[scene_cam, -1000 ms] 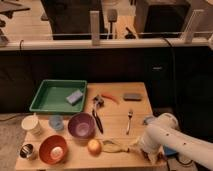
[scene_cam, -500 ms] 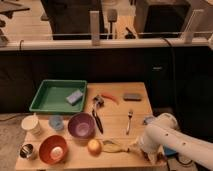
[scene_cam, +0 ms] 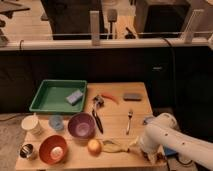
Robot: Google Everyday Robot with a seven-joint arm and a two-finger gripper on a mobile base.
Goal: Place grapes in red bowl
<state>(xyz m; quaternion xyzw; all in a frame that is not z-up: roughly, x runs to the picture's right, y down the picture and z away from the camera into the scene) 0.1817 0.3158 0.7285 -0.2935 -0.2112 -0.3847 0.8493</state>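
Observation:
The red bowl (scene_cam: 53, 148) sits at the table's front left, with a pale inside and nothing in it. The grapes show partly beneath my gripper. My white arm (scene_cam: 172, 140) reaches in from the lower right, and my gripper (scene_cam: 151, 156) hangs low at the table's front right edge, far right of the red bowl. A yellowish-orange onion (scene_cam: 94, 146) lies between the bowl and the gripper.
A purple bowl (scene_cam: 81, 125) stands behind the onion, and a yellowish peel-like thing (scene_cam: 115, 146) lies beside the gripper. A green tray (scene_cam: 50, 102) holds a sponge (scene_cam: 75, 96). Also here are a black tool (scene_cam: 96, 114), fork (scene_cam: 129, 120), red chili (scene_cam: 112, 98), dark block (scene_cam: 132, 96), white cup (scene_cam: 32, 124), small blue cup (scene_cam: 56, 122) and metal cup (scene_cam: 27, 150).

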